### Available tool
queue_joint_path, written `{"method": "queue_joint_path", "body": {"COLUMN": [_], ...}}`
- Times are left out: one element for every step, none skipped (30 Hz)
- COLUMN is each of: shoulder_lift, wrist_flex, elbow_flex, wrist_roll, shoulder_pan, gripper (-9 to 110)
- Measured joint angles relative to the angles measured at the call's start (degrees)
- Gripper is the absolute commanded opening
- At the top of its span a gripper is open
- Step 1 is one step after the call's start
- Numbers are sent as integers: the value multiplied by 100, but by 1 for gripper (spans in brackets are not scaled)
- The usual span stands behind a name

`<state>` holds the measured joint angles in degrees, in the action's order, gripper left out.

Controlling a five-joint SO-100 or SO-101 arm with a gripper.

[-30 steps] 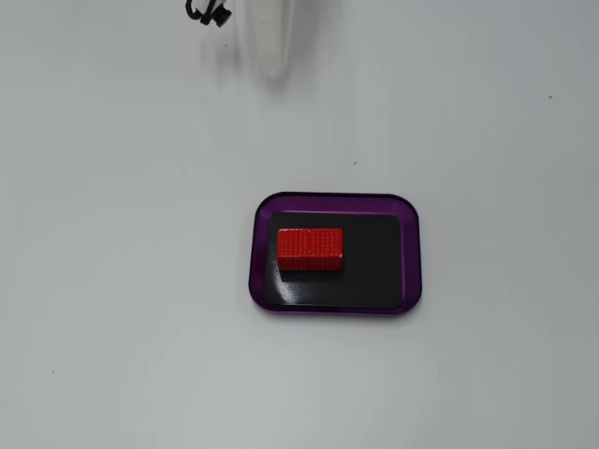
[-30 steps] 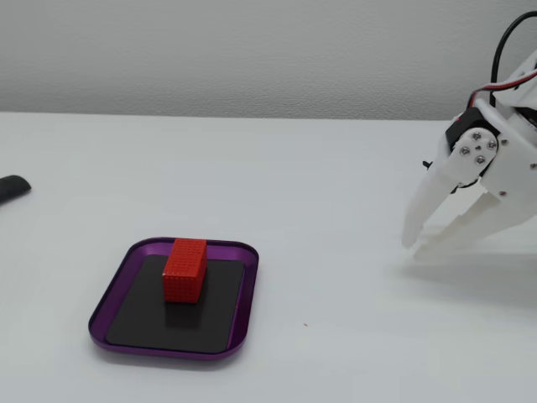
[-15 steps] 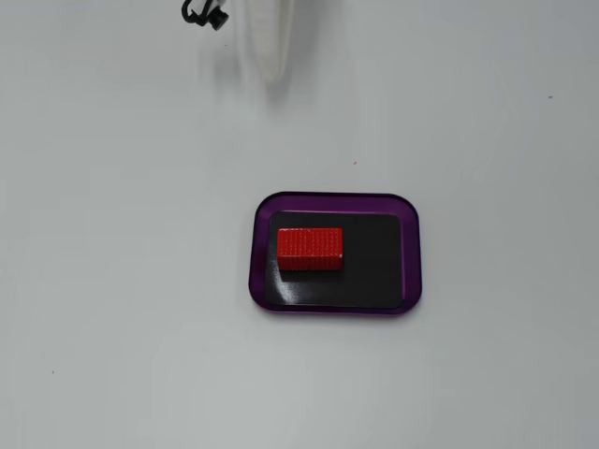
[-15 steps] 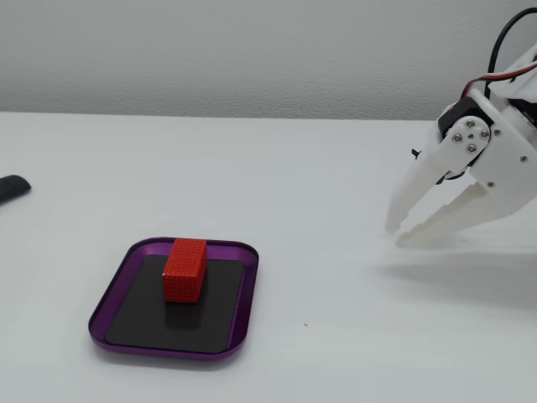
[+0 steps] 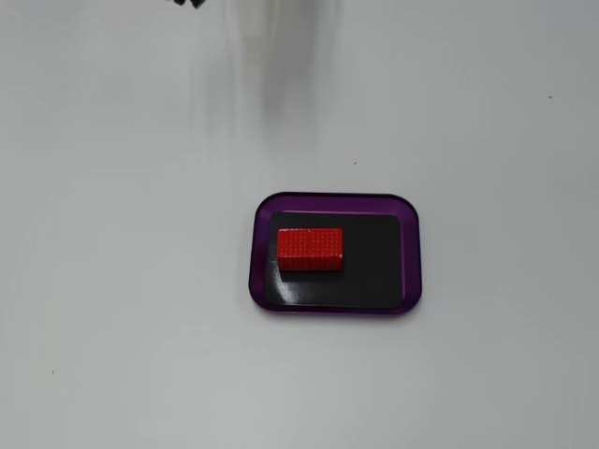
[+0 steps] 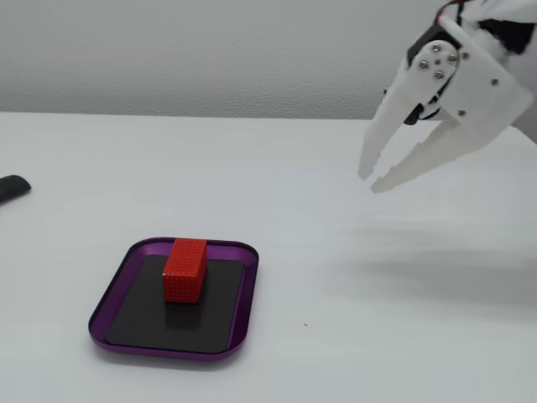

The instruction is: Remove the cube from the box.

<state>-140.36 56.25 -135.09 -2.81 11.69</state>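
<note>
In the side-on fixed view, a small dark thing (image 6: 12, 187) lay at the far left edge of the white desk (image 6: 336, 336). Most of it was cut off, so what it was could not be told. It was well away from everything else and had no part in the job.

Next came the box (image 6: 107, 337), a flat purple tray with a shiny black floor. It sat flat on the desk. Its rim was low, so a pincer could reach in from above without bumping a wall.

The cube (image 6: 185, 269) was inside the box, resting on the black floor. In the fixed view from above, the cube (image 5: 310, 248) sat toward the left end of the box (image 5: 335, 200), close to the upper rim, with bare black floor to its right. Its long side ran along the long side of the box. Nothing touched it but the floor, so the job had not really started.

Farthest right in the side-on view was the white pincer (image 6: 370, 180). It hung high in the air, well apart from the box, with its tips pointing down and to the left, toward the cube. Its two fingers were a little way apart and it had hold of nothing. It looked ready to go to the cube. From above, only a grey blur showed near the top edge, so that view said little about it.
</note>
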Motion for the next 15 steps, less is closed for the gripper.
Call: {"method": "queue_joint_path", "body": {"shoulder_lift": [554,1063,1582,2083,2566,3006,3419,3814,4192,4535,4852,5142,5414,5669,5906], "wrist_flex": [123,272,448,668,888,1099,1327,1538,1749,1942,2101,2250,2382,2505,2637], "elbow_flex": [431,888,1371,1819,2268,2725,3173,3612,4052,4456,4852,5238,5607,5959,6284], "wrist_roll": [0,0,0,0,0,0,0,0,0,0,0,0,-44,-105,-149], "shoulder_pan": [0,0,0,-9,-18,-18,-9,-9,-18,-35,-79,-132,-185,-272,-360], "gripper": [1,2,4,6,9,12,14,16,18,19,21,22,23,23,24]}}
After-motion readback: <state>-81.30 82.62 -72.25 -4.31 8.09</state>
